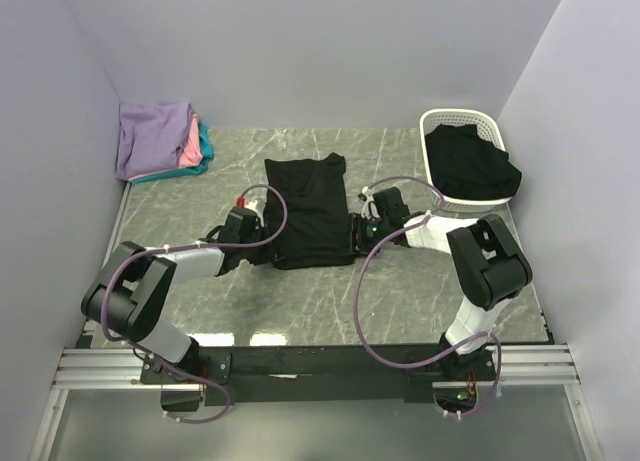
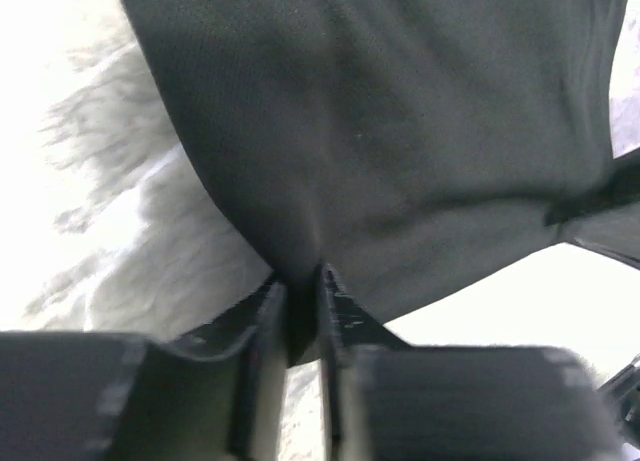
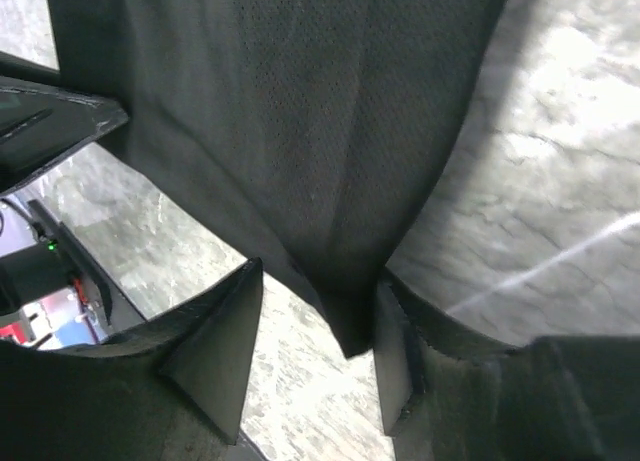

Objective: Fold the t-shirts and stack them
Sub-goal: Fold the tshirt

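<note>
3 pale lavender walls (image 1: 320, 51) box the space — back, left, right. The grey marbled table (image 1: 300, 311) shows bright glare near its front.

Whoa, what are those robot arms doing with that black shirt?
They are working on a black t-shirt flat on the table. The left gripper sits narrow around its near left corner; the right gripper is open around the near right corner. Folded shirts wait at the back left, more black shirts in the basket.
</note>
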Motion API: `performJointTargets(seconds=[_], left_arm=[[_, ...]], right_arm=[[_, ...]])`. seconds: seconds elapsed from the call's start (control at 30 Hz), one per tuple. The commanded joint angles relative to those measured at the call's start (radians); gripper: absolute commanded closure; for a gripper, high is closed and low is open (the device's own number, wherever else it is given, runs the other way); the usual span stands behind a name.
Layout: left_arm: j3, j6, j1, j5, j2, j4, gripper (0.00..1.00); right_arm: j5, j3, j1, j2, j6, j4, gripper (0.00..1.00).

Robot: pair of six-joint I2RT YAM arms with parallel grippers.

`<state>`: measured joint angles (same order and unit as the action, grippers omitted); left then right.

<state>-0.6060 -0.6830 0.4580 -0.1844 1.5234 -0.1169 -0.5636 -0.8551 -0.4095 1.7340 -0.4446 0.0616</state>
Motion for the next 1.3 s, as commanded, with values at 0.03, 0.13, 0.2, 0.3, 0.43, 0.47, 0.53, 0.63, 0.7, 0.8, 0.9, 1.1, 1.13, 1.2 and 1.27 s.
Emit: performJointTargets(seconds=[0.03,0.13,0.2,0.3,0.43,0.47,0.53,0.63,0.7,0.8,0.9,1.1,1.13,1.2,1.27], left_arm=[[0.051,-0.023,0.005,-0.058,0.063,-0.023,0.98],[0.064,-0.029,0.013,-0.072,0.057,-0.017,0.99],[0.069,-0.033,0.03,-0.072,0.031,0.015,0.99],[0.071,-0.053,0.054,-0.076,-0.034,0.097,0.99],[0.063,-0.108,0.149,-0.049,-0.158,0.241,0.99],[0.06,-0.119,0.166,-0.041,-0.213,0.269,0.99],[0.057,-0.156,0.206,-0.021,-0.276,0.34,0.99],[0.045,-0.191,0.237,-0.003,-0.391,0.449,0.99],[0.029,-0.199,0.248,0.02,-0.474,0.517,0.99],[-0.014,-0.217,0.251,0.057,-0.564,0.615,0.99],[-0.055,-0.225,0.251,0.095,-0.605,0.661,0.99],[-0.15,-0.194,0.251,0.126,-0.52,0.643,0.99],[-0.164,-0.181,0.251,0.134,-0.503,0.634,0.99],[-0.21,-0.167,0.246,0.181,-0.453,0.634,0.99],[-0.245,-0.135,0.239,0.18,-0.39,0.629,0.99]], right_arm=[[0.007,0.04,0.0,0.047,-0.006,0.003,0.58],[-0.001,0.065,0.0,0.036,-0.011,0.011,0.94],[-0.018,0.086,-0.002,0.0,-0.02,0.007,1.0],[-0.016,0.14,-0.008,-0.097,-0.029,0.026,1.0],[0.007,0.218,-0.038,-0.25,-0.043,0.079,1.0],[0.019,0.231,-0.063,-0.284,-0.054,0.11,1.0],[0.047,0.26,-0.097,-0.382,-0.071,0.138,1.0],[0.091,0.287,-0.17,-0.517,-0.12,0.185,1.0],[0.131,0.289,-0.221,-0.618,-0.161,0.23,1.0],[0.157,0.286,-0.242,-0.729,-0.203,0.276,1.0],[0.197,0.24,-0.244,-0.772,-0.197,0.325,1.0],[0.249,0.104,-0.244,-0.676,-0.111,0.383,1.0],[0.284,0.085,-0.244,-0.659,-0.092,0.385,1.0],[0.298,0.036,-0.235,-0.599,-0.071,0.383,1.0],[0.303,0.004,-0.21,-0.538,-0.039,0.377,1.0]])
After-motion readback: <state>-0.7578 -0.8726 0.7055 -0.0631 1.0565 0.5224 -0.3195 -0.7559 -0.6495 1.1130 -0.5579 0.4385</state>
